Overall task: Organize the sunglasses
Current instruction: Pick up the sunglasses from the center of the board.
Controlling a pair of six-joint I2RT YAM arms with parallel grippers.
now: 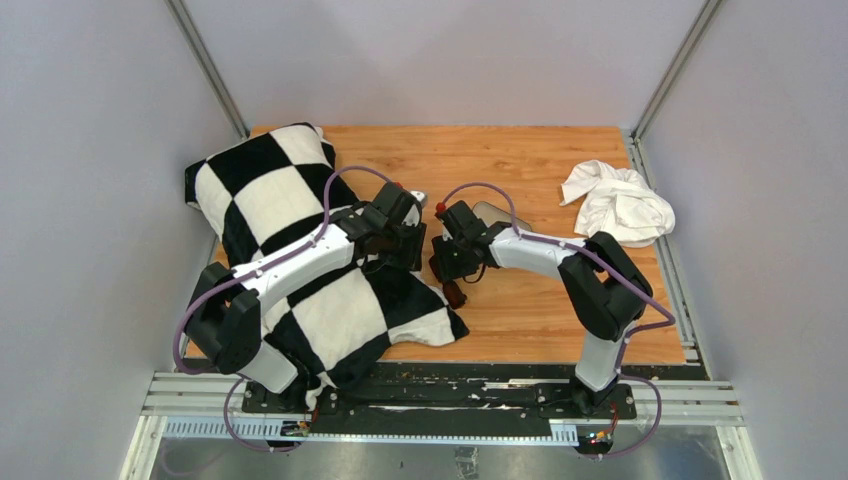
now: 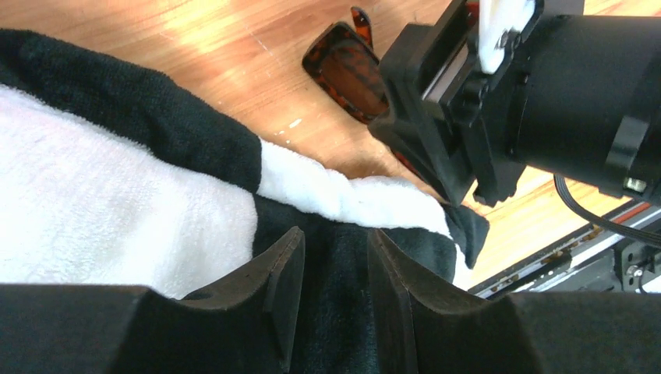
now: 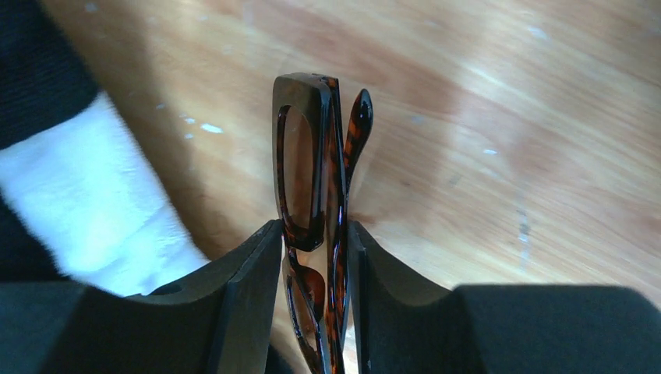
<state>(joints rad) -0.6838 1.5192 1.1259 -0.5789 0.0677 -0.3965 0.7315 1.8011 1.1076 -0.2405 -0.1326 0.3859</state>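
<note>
Your right tool [image 3: 312, 234] is clamped on the sunglasses [image 3: 329, 195]. Its fingers press the folded frame from either side. One lens sits between them and the other projects beyond the fingertips. The temples are folded in against the lenses, and the pair is held on edge. In the wrist view the table [image 3: 507, 156] lies beyond the pair; you cannot tell whether its far end touches the wood. In the top view the sunglasses are near the middle of the table, just beside the near right corner of the checkered cloth [image 1: 270, 200].

Your left tool [image 2: 335, 238] is over a black square of that cloth, at the edge closest to the right tool. Its fingers [image 2: 284, 280] stand a narrow gap apart with black fabric showing between them. You cannot tell whether they pinch the cloth or merely hang above it. The two tools are close together but not touching.

A crumpled white cloth [image 1: 617, 203] lies at the far right of the table, well apart from both tools
</note>
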